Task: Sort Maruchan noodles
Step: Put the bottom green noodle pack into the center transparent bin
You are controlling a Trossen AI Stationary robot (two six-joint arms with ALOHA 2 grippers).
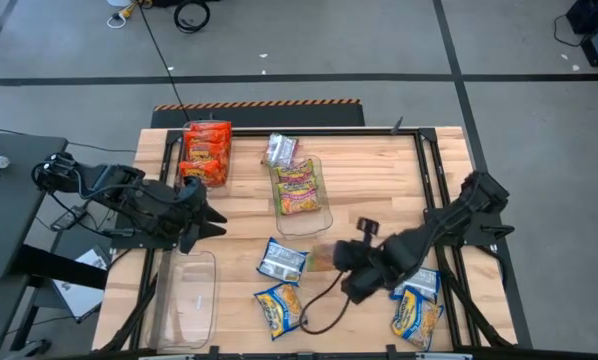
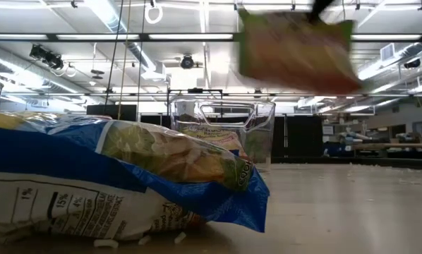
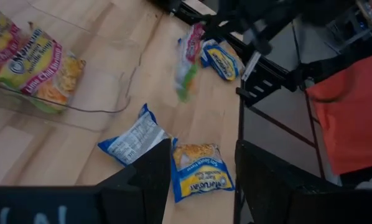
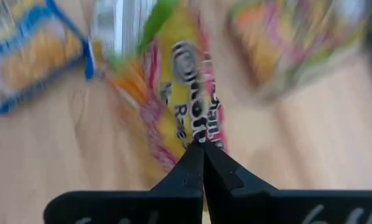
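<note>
Item: yellow-pink packet (image 4: 186, 93), pinched by its edge in the closed right gripper (image 4: 203, 146), hanging just short of the middle bin (image 1: 319, 215); carry level over its rim before release, atop matching packets (image 1: 297, 190); left gripper (image 3: 198, 180) open, idle.

Blue packet (image 2: 126, 183) lying close, blurred packet (image 2: 296, 53) aloft, clear bin (image 2: 221, 130) behind

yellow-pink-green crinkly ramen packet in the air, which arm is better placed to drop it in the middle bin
Right. The right gripper is shut on the yellow-pink-green crinkly ramen packet, near the clear plastic rectangular bin holding matching packets. The left gripper is open and empty beside the bin.
</note>
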